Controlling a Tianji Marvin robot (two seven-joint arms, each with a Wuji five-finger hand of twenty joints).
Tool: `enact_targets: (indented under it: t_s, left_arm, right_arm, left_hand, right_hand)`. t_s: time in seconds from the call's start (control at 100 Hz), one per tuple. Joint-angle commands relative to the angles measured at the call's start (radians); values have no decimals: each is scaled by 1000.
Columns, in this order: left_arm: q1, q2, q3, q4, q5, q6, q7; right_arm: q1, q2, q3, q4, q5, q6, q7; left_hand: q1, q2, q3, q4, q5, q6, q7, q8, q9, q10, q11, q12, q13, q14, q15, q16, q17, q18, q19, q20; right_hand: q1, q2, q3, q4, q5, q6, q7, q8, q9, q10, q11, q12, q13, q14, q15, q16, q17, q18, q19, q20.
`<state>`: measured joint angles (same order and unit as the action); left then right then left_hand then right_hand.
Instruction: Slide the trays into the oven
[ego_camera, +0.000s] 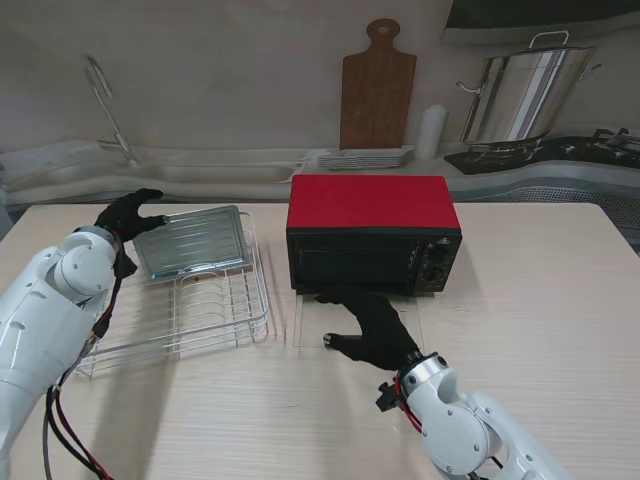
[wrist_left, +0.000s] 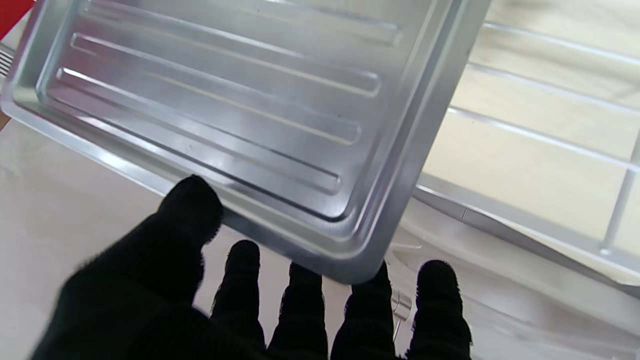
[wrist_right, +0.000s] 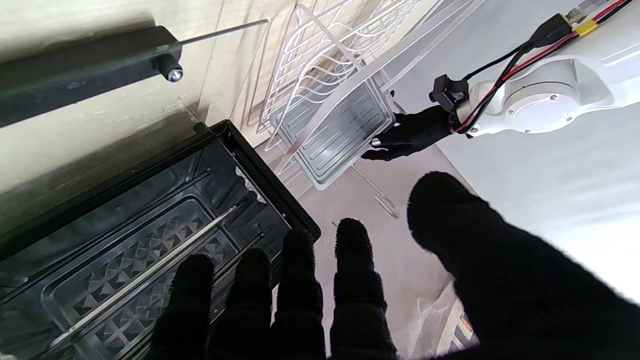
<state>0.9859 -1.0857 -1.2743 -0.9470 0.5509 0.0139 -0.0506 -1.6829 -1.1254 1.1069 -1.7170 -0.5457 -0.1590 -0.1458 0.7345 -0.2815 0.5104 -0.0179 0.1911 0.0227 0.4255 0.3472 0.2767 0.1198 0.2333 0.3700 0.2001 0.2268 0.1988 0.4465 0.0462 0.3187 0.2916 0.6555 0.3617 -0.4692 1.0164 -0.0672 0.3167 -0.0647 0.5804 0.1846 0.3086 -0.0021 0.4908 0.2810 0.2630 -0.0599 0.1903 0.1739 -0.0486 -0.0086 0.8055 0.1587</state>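
Note:
A red countertop oven (ego_camera: 372, 205) stands mid-table with its glass door (ego_camera: 310, 325) folded down flat toward me. Its dark inside (wrist_right: 125, 260) shows a ribbed floor and a heating rod. A silver ridged tray (ego_camera: 195, 240) (wrist_left: 225, 100) (wrist_right: 335, 140) leans tilted on a white wire rack (ego_camera: 215, 310) to the left of the oven. My left hand (ego_camera: 128, 215) (wrist_left: 200, 300) is closing, still open, around the tray's left rim, thumb on top and fingers underneath. Over the lowered door hovers my right hand (ego_camera: 372, 325) (wrist_right: 350, 300), fingers spread and holding nothing.
Behind the table runs a counter with a wooden cutting board (ego_camera: 377, 85), a stack of plates (ego_camera: 365, 158), a white roll (ego_camera: 432, 132), a steel stockpot (ego_camera: 520, 95) on a stove, and a faucet (ego_camera: 105, 105) at the far left.

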Motion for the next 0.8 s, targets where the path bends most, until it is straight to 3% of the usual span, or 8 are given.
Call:
enact_targets:
  t_s: [0.0,0.08,0.21,0.26,0.31,0.36,0.52,0.79]
  left_arm:
    - [-2,-13,6,12,-6,-4,-20]
    - [-9,-15,20,33,-15,-11,-22]
    - [-12,-20,31,52,-15,-22,5]
    - [-12,-20,32,52,-13,-24,10]
    - [-12,-20,32,51,-8,-26,13]
    - [-10,-19,32,47,0,-25,16]
    - [0,-19,24,26,8,-22,22]
    - [23,-21,-3,-33,-5,-15,20]
  right_arm:
    - [-10,-3,-2,-10,0,-1,17]
    - [-12,-3,-2,-12,3,1,19]
    - [-15,-3,-2,-14,5,3,20]
    - [-15,-3,-2,-15,5,3,19]
    - [-15,-3,-3,-15,6,4,20]
    - [-15,-3,-3,-15,7,5,20]
    - [-17,-4,-3,-17,8,6,17]
    - [-21,-6,3,-21,7,7,9]
  left_hand:
    - [51,-30,64,-24,-29,-43,71,43,47,-39,42,22,40,-15,31,23,-2,-18,105,30]
    - [81,-34,84,-30,36,-63,162,90,127,-56,95,51,98,-14,80,46,-14,-16,274,28]
    - [126,-46,117,-35,131,-84,304,221,236,-70,181,123,170,-1,170,92,-15,-18,517,-52]
    - [181,-79,89,-72,150,-102,383,287,268,-67,218,150,187,5,207,111,-9,-19,561,-58]
    - [220,-94,57,-81,161,-114,435,327,293,-70,247,175,207,7,242,130,-1,-22,594,-59]
    - [276,-105,8,-78,180,-134,512,376,347,-78,233,354,226,11,284,157,7,-24,632,-68]
    - [387,-81,-57,-75,226,-159,609,467,498,-73,131,614,249,31,390,226,16,-23,703,-48]
    - [540,-24,-101,-70,339,-146,622,552,584,-55,183,675,293,68,474,270,39,-12,778,-19]
  right_hand:
    - [-25,6,-24,30,-18,-1,0,-15,-1,-22,0,-10,-42,-39,-16,-11,-2,-41,-13,-11]
    - [-23,4,-23,30,-16,2,0,-14,0,-21,1,-10,-41,-40,-15,-10,-1,-42,-12,-10]
    - [-23,4,-21,30,-15,4,0,-15,0,-20,1,-9,-40,-40,-15,-10,0,-42,-10,-9]
    - [-24,5,-21,30,-15,2,0,-15,0,-22,1,-9,-39,-39,-15,-10,0,-42,-9,-9]
    - [-23,6,-21,30,-15,4,0,-15,0,-21,2,-9,-40,-38,-15,-10,0,-42,-9,-9]
    - [-22,6,-22,29,-14,5,0,-15,0,-20,2,-9,-40,-40,-15,-10,1,-42,-8,-8]
    - [-21,8,-23,29,-14,6,0,-15,-2,-19,3,-9,-40,-40,-15,-10,1,-43,-6,-7]
    - [-21,12,-21,30,-10,10,1,-14,-1,-18,5,-7,-40,-37,-14,-9,2,-45,-2,-4]
